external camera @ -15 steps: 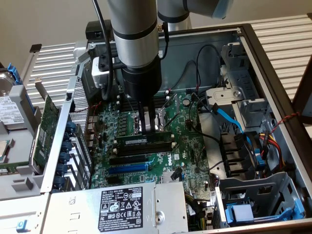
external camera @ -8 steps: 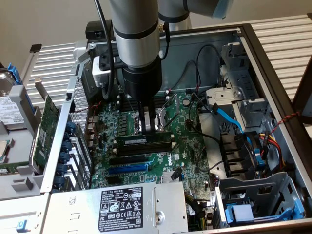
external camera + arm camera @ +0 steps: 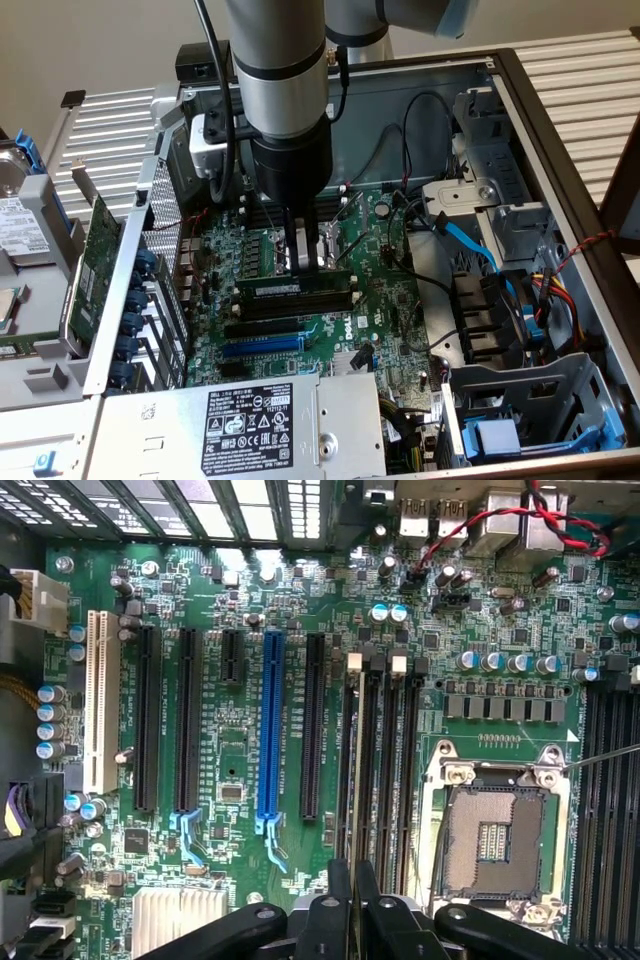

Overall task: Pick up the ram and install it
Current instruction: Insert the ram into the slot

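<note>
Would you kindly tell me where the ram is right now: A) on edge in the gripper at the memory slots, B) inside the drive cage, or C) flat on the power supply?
A: the gripper is shut on the ram, which stands on edge along the black slots beside the CPU socket.

Ram [image 3: 353, 780] in tool [image 3: 352, 875] over slots [image 3: 388, 770]
</note>
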